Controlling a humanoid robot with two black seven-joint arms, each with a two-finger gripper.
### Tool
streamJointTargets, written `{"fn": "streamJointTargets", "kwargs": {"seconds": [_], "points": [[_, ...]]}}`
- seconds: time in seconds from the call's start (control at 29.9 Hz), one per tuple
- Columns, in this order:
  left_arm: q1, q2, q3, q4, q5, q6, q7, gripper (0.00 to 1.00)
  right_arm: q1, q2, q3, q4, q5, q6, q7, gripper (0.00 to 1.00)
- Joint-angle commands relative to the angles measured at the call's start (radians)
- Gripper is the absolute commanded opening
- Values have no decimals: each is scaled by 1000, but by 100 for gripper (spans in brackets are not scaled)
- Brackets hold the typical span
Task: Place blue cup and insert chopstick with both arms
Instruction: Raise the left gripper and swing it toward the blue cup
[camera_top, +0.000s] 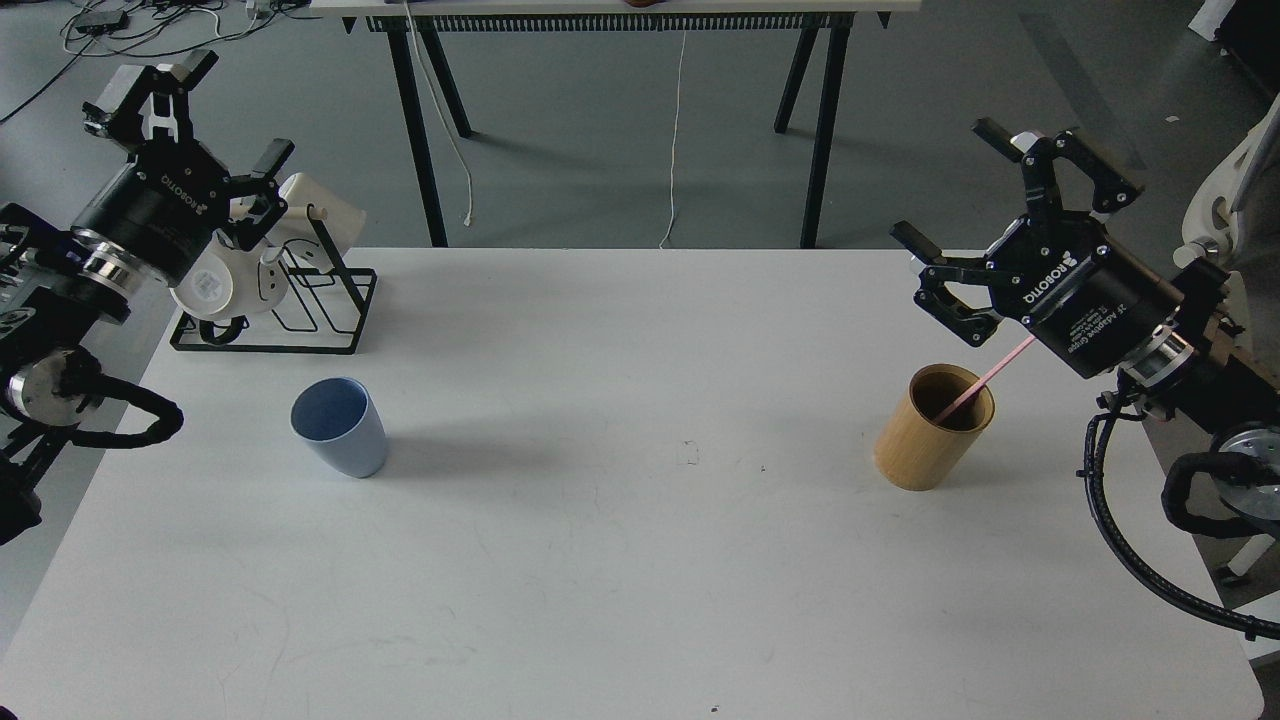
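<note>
The light-blue cup (340, 426) stands upright on the left part of the white table (640, 560), nothing inside it that I can see. The pink chopstick (982, 381) leans in the tan bamboo cylinder (933, 427) on the right, its upper end passing behind my right arm. My left gripper (188, 112) hangs open above the table's far-left corner, well behind and left of the cup. My right gripper (950, 182) is open too, raised above and behind the bamboo cylinder. Neither gripper holds anything.
A black wire rack (305, 300) with white mugs (225, 280) and a pale wooden rod stands at the table's far left, just beside my left gripper. Another table's black legs (425, 130) stand on the grey floor behind. A white chair (1230, 190) is at far right.
</note>
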Motion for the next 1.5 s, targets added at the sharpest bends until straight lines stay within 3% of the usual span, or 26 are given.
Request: {"fn": "streamJointTargets", "kwargs": {"seconds": [0.0,0.47,1.04,1.27,1.47], "points": [[2,6,-2,0,-11,0,0,99,-2,0,-1,0,0,-1,0,94],[-6,44,-11,12,-44,0,0,100,-7,17,2,0,0,-6,0,94],[-120,124,-2,-8,-39,0,0,100,-5,8,13,1,0,-4,0,94],[-205,191,17,-161,240,0,0,99,-5,6,13,0,0,-4,0,94],[-207,277,31,-302,335,0,0,100,-7,15,16,0,-2,-4,0,94]]}}
